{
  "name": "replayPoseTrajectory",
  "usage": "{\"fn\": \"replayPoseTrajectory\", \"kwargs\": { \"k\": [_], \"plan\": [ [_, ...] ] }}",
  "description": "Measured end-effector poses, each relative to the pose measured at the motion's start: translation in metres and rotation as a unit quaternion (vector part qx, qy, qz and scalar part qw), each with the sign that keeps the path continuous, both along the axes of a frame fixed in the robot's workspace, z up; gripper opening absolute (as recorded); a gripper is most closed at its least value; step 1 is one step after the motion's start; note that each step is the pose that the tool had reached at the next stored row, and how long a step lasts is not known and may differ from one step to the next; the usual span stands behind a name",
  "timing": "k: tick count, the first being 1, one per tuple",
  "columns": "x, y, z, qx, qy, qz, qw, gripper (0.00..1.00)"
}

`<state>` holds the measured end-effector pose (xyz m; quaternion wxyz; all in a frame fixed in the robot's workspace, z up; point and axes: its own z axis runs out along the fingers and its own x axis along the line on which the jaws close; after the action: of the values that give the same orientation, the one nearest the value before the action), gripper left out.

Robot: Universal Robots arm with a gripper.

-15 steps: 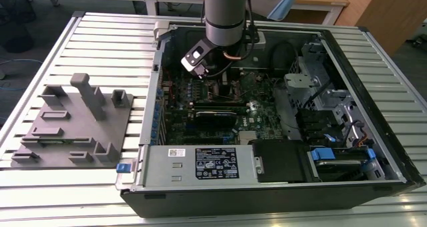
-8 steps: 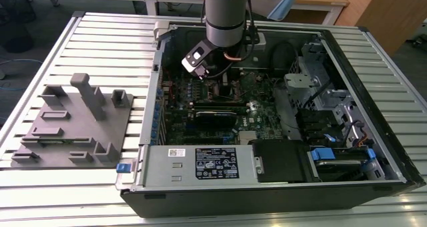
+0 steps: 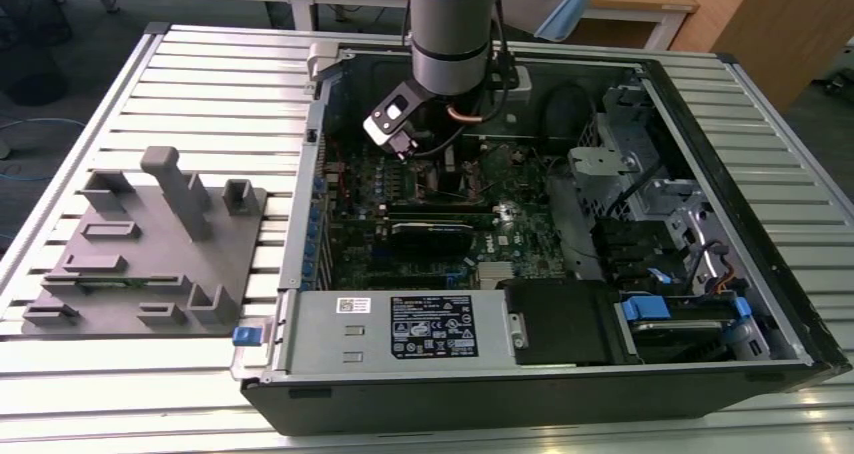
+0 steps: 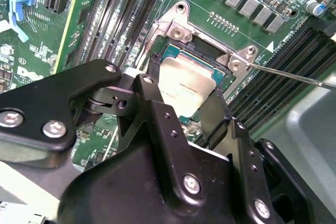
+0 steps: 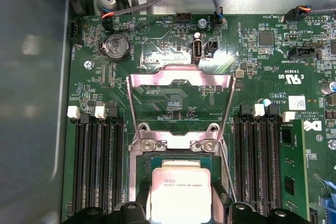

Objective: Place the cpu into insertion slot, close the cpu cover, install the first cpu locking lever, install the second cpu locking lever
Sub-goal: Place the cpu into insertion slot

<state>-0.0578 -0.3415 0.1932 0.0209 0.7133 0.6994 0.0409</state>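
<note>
The cpu (image 4: pixel 181 80) is a silvery square chip lying level at the insertion slot (image 4: pixel 176 52) on the green board; I cannot tell if it is fully seated. My gripper (image 4: pixel 181 100) is low over it, with a black finger (image 4: pixel 152 103) pressed to each side of the chip, so it is shut on it. In the first wrist view the cpu (image 5: pixel 181 190) sits between the fingertips of the gripper (image 5: pixel 181 211). The cpu cover (image 5: pixel 181 78) stands flipped open behind the slot. A thin locking lever (image 4: pixel 294 75) sticks out free beside the socket. In the exterior view the gripper (image 3: pixel 424 149) reaches into the case.
Long black memory slots (image 5: pixel 97 166) flank the socket on both sides. A coin battery (image 5: pixel 116 45) and cables lie beyond the open cover. The computer case (image 3: pixel 747 224) walls surround the board. A grey fixture block (image 3: pixel 147 244) rests on the slatted table at the exterior view's left.
</note>
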Motion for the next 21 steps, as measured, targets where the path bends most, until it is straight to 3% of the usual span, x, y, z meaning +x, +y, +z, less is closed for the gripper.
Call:
{"fn": "replayPoseTrajectory", "kwargs": {
  "k": [21],
  "plan": [
    [0.0,0.0001,0.0002,0.0026,0.0,0.007,0.99997,0.54]
  ]
}}
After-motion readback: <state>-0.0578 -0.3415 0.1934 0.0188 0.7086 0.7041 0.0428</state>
